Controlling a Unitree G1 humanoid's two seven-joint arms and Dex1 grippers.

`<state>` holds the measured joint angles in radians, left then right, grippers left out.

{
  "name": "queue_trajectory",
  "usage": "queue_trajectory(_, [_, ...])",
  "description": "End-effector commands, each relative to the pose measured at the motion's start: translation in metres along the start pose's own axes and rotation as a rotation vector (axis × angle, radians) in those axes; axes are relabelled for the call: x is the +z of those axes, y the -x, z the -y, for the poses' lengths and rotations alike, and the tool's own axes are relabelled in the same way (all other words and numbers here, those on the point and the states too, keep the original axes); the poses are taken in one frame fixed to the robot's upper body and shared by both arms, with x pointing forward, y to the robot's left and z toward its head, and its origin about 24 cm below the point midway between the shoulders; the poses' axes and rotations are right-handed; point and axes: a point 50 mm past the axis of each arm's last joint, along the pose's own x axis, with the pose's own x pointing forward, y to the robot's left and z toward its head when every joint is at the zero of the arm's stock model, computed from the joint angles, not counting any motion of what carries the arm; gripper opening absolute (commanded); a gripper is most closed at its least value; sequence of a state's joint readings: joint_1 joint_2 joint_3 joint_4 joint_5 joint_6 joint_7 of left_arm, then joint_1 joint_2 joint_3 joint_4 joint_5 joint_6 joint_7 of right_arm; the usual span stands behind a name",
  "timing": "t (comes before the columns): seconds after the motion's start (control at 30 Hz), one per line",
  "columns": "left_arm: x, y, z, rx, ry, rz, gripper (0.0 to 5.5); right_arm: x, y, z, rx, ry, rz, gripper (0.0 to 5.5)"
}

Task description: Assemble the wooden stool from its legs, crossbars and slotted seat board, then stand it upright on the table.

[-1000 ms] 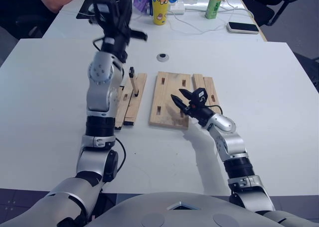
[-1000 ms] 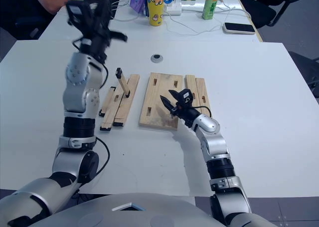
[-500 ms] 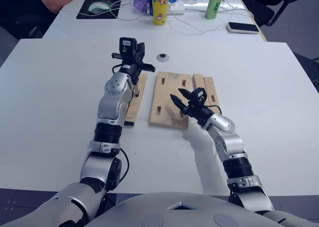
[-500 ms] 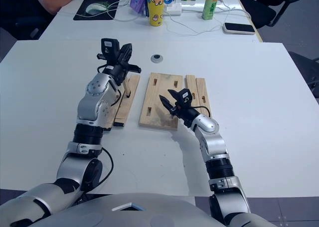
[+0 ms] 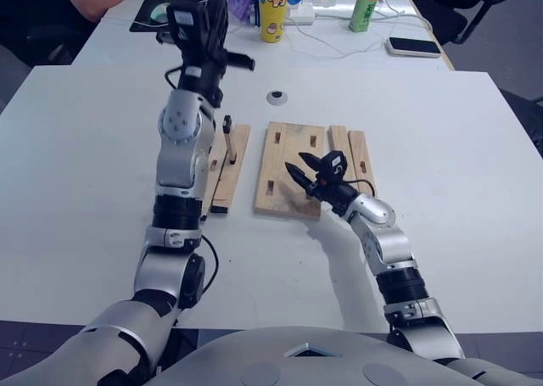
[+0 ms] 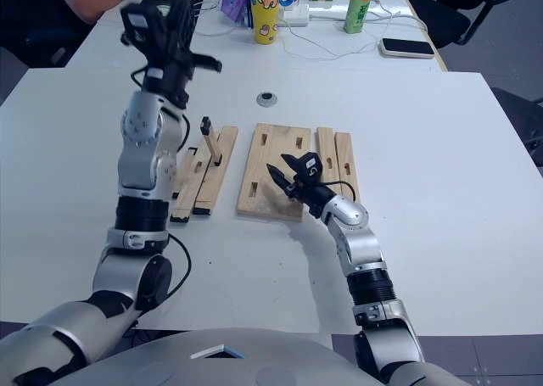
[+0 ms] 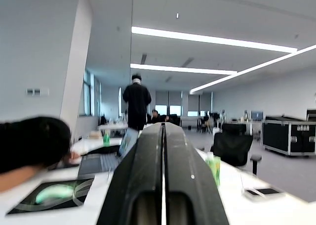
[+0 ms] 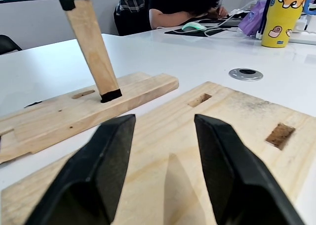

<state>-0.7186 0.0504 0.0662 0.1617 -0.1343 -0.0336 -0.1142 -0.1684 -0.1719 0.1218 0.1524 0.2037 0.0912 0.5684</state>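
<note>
Over the slotted seat board, mid-table, the right gripper hangs wide open, empty. Beside it lie crossbars, one leg upright. Left gripper raised — apparently closed, empty. Yellow cup behind.

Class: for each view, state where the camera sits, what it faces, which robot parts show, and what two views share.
Left eye: head, looking down at the table; left arm, right arm.
Right eye: beside it, same scene.
Left wrist: raised left arm, facing the room; shut left gripper.
Right wrist: low over the seat board; open right gripper.
Shared: seat board, eyes and right wrist.
</note>
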Motion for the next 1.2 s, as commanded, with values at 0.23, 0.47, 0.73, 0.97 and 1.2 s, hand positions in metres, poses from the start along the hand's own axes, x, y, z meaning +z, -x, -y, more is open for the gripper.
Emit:
queue_trajectory(0.23, [-0.111, 0.076, 0.008, 0.074, 0.218, -0.707, 0.02, 0.006, -0.004, 0.000, 0.009, 0.005, 0.010, 2.21])
queue_trajectory(0.47, [-0.102, 0.076, 0.011, 0.112, 0.184, -0.650, 0.02, 0.010, -0.006, -0.003, 0.004, -0.047, 0.039, 2.21])
queue_trajectory(0.73, [-0.063, 0.057, -0.004, 0.183, 0.020, -0.365, 0.02, 0.006, -0.005, -0.007, 0.019, -0.040, 0.025, 2.21])
queue_trajectory(0.97, [-0.078, 0.091, -0.015, 0.131, 0.048, -0.501, 0.43, 0.026, 0.007, 0.012, -0.079, -0.057, 0.152, 2.21])
queue_trajectory(1.2, [-0.074, 0.131, -0.009, 0.060, 0.204, -0.743, 1.47, 0.046, 0.023, 0.042, -0.239, -0.115, 0.242, 2.21])
